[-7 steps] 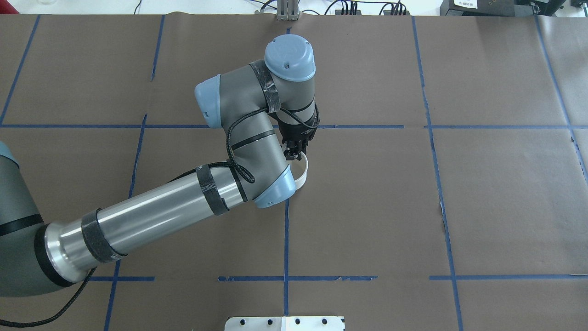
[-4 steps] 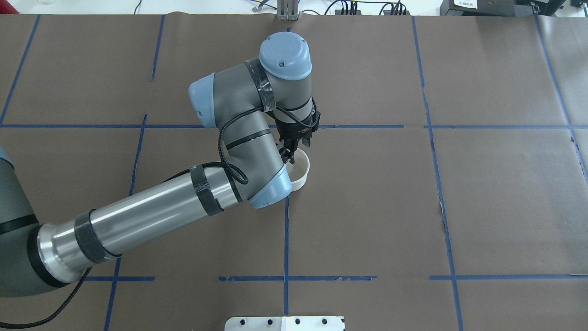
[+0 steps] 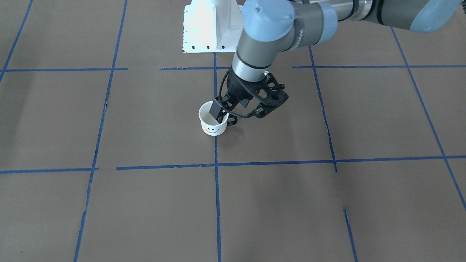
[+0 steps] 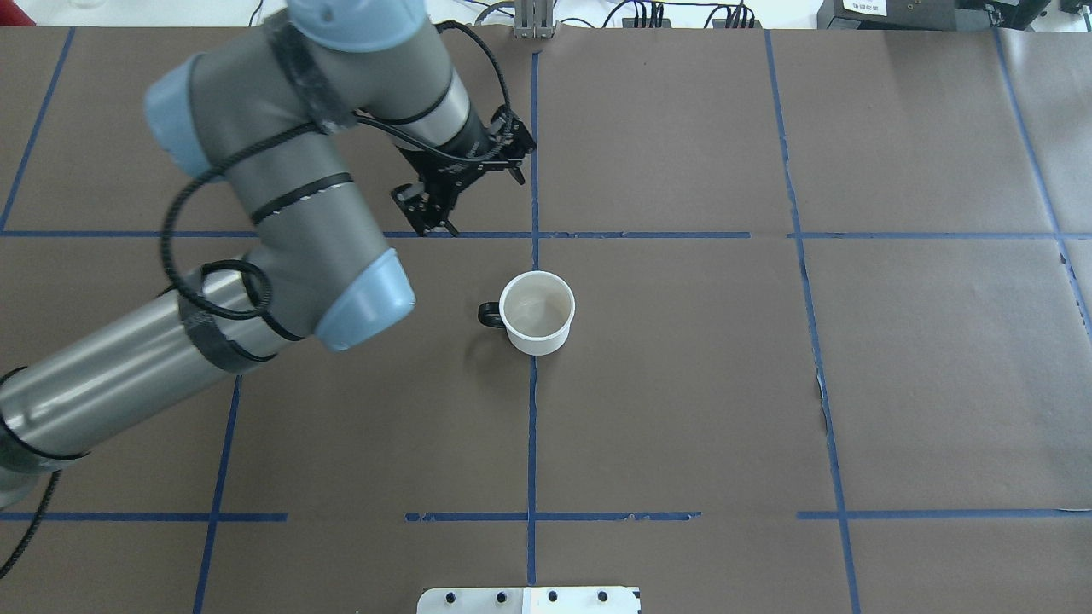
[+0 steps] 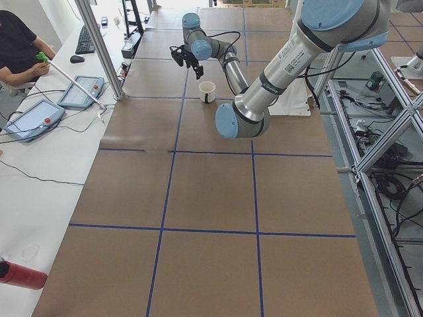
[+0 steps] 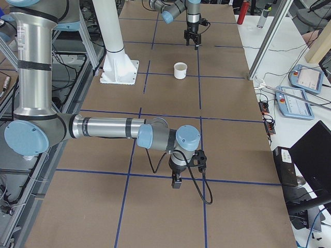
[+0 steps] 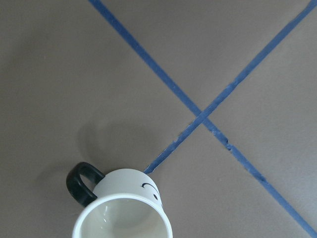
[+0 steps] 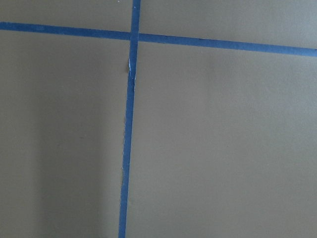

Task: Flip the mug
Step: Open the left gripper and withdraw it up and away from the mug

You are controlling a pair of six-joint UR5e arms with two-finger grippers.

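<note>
The mug (image 4: 536, 311) stood upright on the table (image 4: 768, 384), mouth up, straddling a blue tape line (image 4: 531, 426) just short of a crossing. Its black handle (image 4: 489, 315) pointed toward the robot's left and its smiley face was the right way up, so the flip looked already done. The left gripper (image 4: 431, 217) hung over the table beyond the mug and apart from it. It held nothing, probably so that the mug would rest on its own base. Its jaws seemed wide open, though their dark shapes ran together from overhead and the gap was hard to judge. The front-facing view disagreed with the others: there a finger appeared at the mug's rim, while the overhead, side and wrist views all showed clear table between the two. The left wrist camera cut off the near half of the mug and showed no fingers at all. The right gripper (image 6: 176, 181) hung over the table well away from the mug, presumably parked out of the way. It showed only in a side view, but it was wide open.
</note>
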